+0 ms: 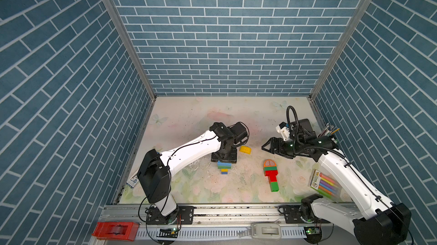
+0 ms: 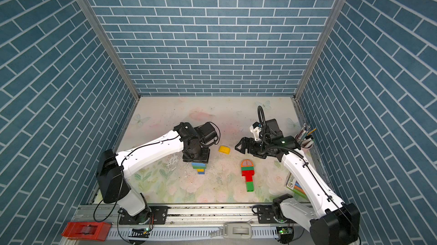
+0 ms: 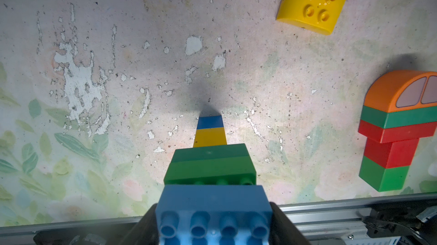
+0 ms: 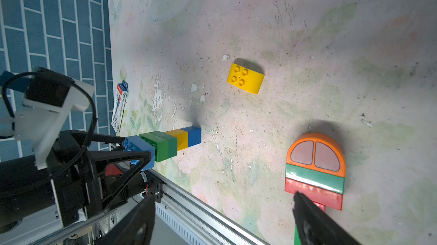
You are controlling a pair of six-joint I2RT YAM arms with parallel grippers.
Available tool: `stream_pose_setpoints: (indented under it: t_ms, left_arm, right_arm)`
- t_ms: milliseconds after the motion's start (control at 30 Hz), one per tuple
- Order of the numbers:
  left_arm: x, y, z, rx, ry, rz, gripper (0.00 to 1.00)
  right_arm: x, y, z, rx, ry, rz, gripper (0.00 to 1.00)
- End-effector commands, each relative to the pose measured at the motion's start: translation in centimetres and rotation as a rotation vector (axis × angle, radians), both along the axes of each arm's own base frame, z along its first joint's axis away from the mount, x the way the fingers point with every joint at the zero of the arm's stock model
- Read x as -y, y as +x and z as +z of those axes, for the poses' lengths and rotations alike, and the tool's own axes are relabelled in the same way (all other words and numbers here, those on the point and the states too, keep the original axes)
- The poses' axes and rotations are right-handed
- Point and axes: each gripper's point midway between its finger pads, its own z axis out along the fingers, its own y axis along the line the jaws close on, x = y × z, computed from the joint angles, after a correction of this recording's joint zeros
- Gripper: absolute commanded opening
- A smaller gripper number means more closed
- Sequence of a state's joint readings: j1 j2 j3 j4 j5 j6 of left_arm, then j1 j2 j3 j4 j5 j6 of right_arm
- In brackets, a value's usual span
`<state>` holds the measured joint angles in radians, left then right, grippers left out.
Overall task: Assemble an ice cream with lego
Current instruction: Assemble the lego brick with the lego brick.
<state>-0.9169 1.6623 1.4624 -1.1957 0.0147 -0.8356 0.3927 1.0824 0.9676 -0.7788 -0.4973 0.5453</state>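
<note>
Nearest the front rail [image 1: 224,208], we saw an assembled lego ice cream [image 1: 270,175] lying flat on the table [image 1: 189,118], its bricks running orange dome, green, red, red, green. Behind it and leftward, the left gripper [image 4: 138,148] was clamped on the wide blue brick [image 3: 214,199] topping an upright stack [image 3: 210,161] of green, yellow and blue, whose foot touched the table. Farther back lay a loose yellow round-topped piece [image 1: 245,149], studs up. The right gripper [image 4: 223,196] hung nearby, fingers spread wide, holding nothing.

Bright overhead light washes the table [image 1: 189,113]; soft shadows edge the yellow piece [image 4: 246,78], while the close-up blue brick [image 3: 214,208] blurs.
</note>
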Motion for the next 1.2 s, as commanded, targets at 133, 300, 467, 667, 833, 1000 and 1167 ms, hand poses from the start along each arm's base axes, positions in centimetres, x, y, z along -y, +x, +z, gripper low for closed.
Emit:
stream_pose_setpoints:
  t_ms: [133, 300, 467, 667, 833, 1000, 1167]
  left_arm:
    - [-0.8, -0.3, -1.2, -0.002, 0.027, 0.089, 0.41]
    - [-0.9, -0.1, -1.0, 0.007, 0.034, 0.106, 0.43]
    - [-0.8, 0.2, -0.5, 0.019, 0.035, 0.128, 0.46]
    - [-0.8, 0.3, 0.1, 0.032, 0.024, 0.151, 0.46]
    - [-1.0, 0.0, -0.7, 0.009, 0.043, 0.164, 0.46]
    - [-0.6, 0.0, -0.8, -0.003, 0.024, 0.198, 0.46]
    - [-0.5, 0.0, -0.9, -0.011, 0.045, 0.181, 0.46]
  right_arm:
    - [0.2, -0.4, 0.3, -0.004, 0.005, -0.010, 0.92]
    - [0.2, -0.4, 0.4, -0.006, 0.005, -0.009, 0.92]
    - [0.2, -0.4, 0.6, -0.003, 0.006, -0.006, 0.92]
    - [0.2, -0.5, 0.6, -0.003, 0.003, -0.003, 0.92]
    - [0.3, -0.7, 0.6, -0.002, -0.006, 0.006, 0.92]
    - [0.4, -0.7, 0.7, 0.002, -0.008, 0.008, 0.92]
    - [0.4, -0.8, 0.7, 0.004, -0.011, 0.010, 0.92]
